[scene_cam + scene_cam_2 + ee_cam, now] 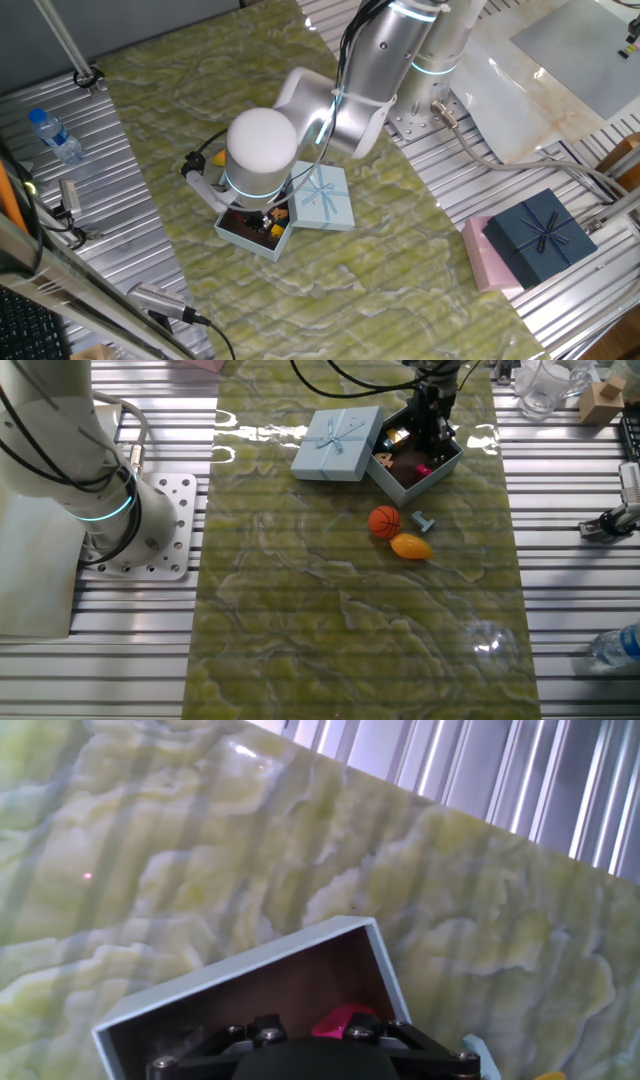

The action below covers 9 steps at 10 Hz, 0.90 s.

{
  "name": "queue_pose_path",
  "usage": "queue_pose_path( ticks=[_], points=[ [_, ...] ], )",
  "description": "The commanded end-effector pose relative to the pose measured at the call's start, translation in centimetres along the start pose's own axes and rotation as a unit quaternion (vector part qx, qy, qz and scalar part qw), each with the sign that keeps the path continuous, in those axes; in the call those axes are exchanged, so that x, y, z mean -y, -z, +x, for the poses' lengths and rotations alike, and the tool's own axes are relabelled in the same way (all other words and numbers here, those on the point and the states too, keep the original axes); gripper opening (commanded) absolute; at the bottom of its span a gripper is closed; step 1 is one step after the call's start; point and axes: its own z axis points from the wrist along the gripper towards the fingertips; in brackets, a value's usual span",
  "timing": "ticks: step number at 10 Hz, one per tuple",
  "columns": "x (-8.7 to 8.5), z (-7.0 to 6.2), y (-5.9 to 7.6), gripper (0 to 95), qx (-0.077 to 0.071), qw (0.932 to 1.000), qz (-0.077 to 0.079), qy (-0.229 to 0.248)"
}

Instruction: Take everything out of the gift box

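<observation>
The small pale-blue cardboard gift box (432, 466) holds a magenta piece (343, 1018) at the gripper's (432, 430) twelve o'clock; we should descend squarely, though we cannot tell its jaw width.

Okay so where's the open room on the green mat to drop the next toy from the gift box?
The widest bare stretch of mat lies on the near side of the basketball and the mango-like fruit in the other fixed view. It is crowded around the gift box, with its lid and the gripper.
</observation>
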Motion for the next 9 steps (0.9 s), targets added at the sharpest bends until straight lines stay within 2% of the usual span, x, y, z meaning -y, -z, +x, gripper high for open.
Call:
queue_pose_path(
  ticks=[1,3,5,7,9],
  points=[
    [0.21,0.26,-0.14,38.0,0.002,1.0,0.001,0.002],
    [0.52,0.57,-0.46,38.0,0.004,1.0,-0.001,0.006],
    [0.53,0.6,-0.49,38.0,0.011,0.9999,-0.011,0.005],
    [0.43,0.58,-0.5,38.0,0.024,0.9989,-0.04,0.0],
    [0.1,0.53,-0.52,38.0,0.033,0.9978,-0.057,-0.006]
  ],
)
